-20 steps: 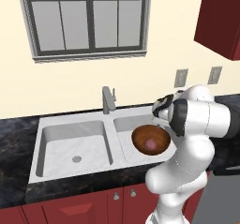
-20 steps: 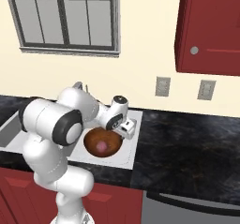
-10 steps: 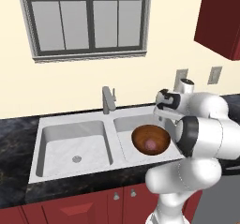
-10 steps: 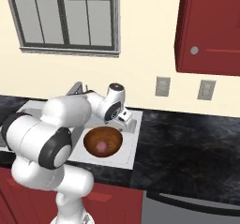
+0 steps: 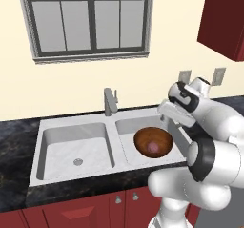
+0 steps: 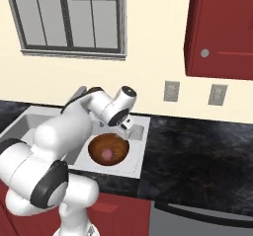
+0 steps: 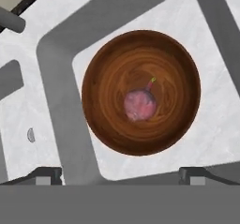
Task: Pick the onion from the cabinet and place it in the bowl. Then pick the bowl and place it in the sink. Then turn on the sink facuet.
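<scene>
Raised since the earlier frames, the gripper (image 5: 167,111) now hangs above the right basin, clear of the bowl (image 5: 153,142); the elbow has swung lower and nearer the cameras, and the bowl has stayed in place. Red cupboards (image 5: 90,208) with small silver knobs run below the black counter (image 6: 197,156). Gripper: jaws spread wide, holding nothing; in the hand view the two fingertips (image 7: 47,175) stand far apart at the lower edge, partly cut off. Bowl: brown wood, upright on the floor of the right basin of the sink (image 5: 71,143), its drain hidden beneath. Onion (image 7: 139,105): pink ball lying at the bottom of the bowl, a short stalk pointing away from the fingertips. Left basin: bare, round drain visible. Faucet (image 5: 110,101): grey post behind the divider between the basins; lever position hard to make out. Behind: window (image 5: 86,19), two wall outlets (image 6: 171,91), and cabinet (image 6: 222,30), cut off at the frame edge, its door closed. No readable writing or labels.
</scene>
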Tool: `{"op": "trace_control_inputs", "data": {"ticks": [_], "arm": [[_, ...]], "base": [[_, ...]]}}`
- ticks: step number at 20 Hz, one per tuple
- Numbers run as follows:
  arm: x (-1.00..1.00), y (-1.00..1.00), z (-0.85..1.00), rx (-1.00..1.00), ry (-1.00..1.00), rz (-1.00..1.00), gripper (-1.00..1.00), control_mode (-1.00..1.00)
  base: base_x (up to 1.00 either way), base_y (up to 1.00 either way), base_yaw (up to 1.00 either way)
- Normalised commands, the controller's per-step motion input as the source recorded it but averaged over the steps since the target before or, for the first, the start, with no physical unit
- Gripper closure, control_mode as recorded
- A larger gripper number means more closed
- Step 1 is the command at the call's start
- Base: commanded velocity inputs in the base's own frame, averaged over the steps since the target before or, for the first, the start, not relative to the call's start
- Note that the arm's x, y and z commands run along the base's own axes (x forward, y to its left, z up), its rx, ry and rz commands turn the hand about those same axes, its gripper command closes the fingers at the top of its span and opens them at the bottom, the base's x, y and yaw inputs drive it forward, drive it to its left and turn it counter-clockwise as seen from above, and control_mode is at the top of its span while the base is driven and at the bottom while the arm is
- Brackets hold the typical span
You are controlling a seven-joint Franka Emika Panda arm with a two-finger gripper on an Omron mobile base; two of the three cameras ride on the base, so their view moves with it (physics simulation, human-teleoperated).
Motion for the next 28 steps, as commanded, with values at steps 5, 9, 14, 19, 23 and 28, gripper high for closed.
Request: {"op": "trace_control_inputs", "data": {"ticks": [5, 9, 14, 19, 23, 28], "arm": [[-0.17, 0.51, 0.4, 0.35, 0.07, -0.08, -1.0, -1.0], [0.0, 0.7, 0.28, 0.3, 0.15, -0.21, -1.0, -1.0], [0.05, 0.8, 0.01, 0.25, 0.09, -0.31, -1.0, -1.0], [0.23, 0.32, 0.02, 0.29, 0.15, -0.4, -1.0, -1.0], [0.34, 0.05, 0.28, 0.34, 0.22, -0.41, -1.0, -1.0], [0.43, 0.0, 0.54, 0.38, 0.3, -0.34, -1.0, -1.0]], "base": [[0.0, 0.0, 0.0], [0.0, 0.0, 0.0], [0.0, 0.0, 0.0], [0.0, 0.0, 0.0], [0.0, 0.0, 0.0], [0.0, 0.0, 0.0]]}}
